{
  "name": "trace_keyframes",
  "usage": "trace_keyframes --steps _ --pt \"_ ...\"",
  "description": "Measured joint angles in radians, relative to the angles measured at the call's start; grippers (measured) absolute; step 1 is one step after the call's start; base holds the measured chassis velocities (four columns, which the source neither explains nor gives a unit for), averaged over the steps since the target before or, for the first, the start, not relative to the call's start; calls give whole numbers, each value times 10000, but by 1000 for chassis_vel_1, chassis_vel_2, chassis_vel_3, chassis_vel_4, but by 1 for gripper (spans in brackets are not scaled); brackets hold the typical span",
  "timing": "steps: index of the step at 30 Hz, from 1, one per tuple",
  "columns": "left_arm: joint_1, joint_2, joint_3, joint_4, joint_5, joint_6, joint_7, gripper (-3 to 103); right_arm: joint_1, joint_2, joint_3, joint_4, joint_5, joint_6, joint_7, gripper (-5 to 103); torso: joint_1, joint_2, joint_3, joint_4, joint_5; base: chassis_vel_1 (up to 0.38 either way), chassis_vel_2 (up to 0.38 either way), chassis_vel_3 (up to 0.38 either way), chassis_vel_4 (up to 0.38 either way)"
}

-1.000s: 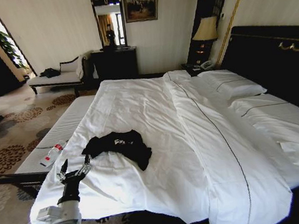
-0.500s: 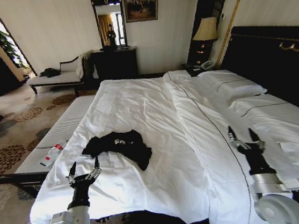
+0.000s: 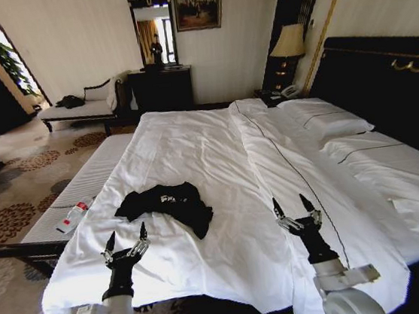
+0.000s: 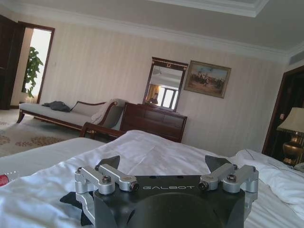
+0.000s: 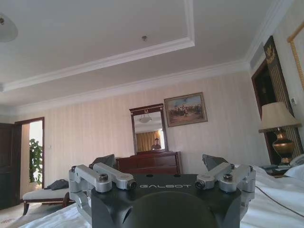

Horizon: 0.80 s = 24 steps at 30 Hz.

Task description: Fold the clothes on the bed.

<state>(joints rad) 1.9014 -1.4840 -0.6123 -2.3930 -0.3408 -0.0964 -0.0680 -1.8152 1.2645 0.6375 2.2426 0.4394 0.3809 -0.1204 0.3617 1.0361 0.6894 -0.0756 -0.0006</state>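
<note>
So the T-shirt (image 3: 167,206) lies crumpled near the bed's (image 3: 194,151) foot corner, untouched. Both grippers — left (image 3: 125,242), right (image 3: 294,212) — hover with jaws spread, holding nothing. Risk: a pinch could catch the duvet (image 3: 228,253) too — the fabrics lie flush.

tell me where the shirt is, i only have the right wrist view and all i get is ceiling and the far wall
Observer: The black T-shirt lies crumpled on the white duvet, near the foot of the bed on the robot's left.
Operator: are my grippers near it
Observer: The left gripper hovers open just short of the T-shirt, not touching it.
Operator: and the right one
Observer: The right gripper is open over bare duvet, well to the right of the T-shirt.
Operator: anything else close by
Observer: A small bottle lies beyond the duvet's left edge.
</note>
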Motion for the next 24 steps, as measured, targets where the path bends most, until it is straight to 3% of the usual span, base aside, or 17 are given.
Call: trace_keyframes --steps 2,5,8,10,15,24 --pt "15 73 -17 -10 -11 -98 123 100 7 55 108 -32 -430 48 -176 100 0 0 0 0 -1 0 0 0 0" --pt "12 148 43 -178 -656 -50 183 100 -39 66 293 -68 -900 67 -438 100 0 1 0 0 -1 0 0 0 0" --pt "-45 211 43 -164 -605 -85 348 100 -101 15 416 5 -1001 -136 -408 100 0 1 0 -1 0 0 0 0 0" --pt "-58 245 15 -28 -66 -319 680 100 -60 8 714 118 -961 -509 -120 100 0 1 0 -1 0 0 0 0 0" --pt "-102 324 31 -41 -225 -378 841 100 8 -7 1123 246 -483 -880 343 100 0 0 0 0 0 0 0 0 0" --pt "-185 308 -2 66 -266 -378 830 100 -27 190 1337 296 -319 -900 353 100 0 0 0 0 0 0 0 0 0"
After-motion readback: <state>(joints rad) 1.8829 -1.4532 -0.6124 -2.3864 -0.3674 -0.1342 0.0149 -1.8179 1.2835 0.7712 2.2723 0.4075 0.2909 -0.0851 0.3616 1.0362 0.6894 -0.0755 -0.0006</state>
